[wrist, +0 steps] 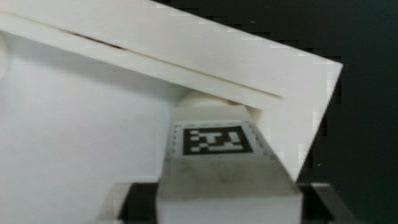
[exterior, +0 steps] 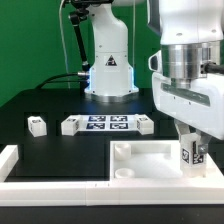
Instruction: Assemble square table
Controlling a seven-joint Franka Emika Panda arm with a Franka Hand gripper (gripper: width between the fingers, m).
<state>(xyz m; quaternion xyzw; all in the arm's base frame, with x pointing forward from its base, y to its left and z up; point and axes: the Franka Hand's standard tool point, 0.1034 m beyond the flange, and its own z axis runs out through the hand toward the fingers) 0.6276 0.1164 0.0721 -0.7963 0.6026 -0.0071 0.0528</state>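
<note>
White tagged leg, seemingly in tool, over panel

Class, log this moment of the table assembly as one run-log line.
gripper: shut on leg | leg: at square panel corner | spare leg: loose on black table

Green backdrop, black table.
The plain backdrop rises behind the matte table; white border rails edge the table's near side, and soft, even light falls across the whole scene.
</note>
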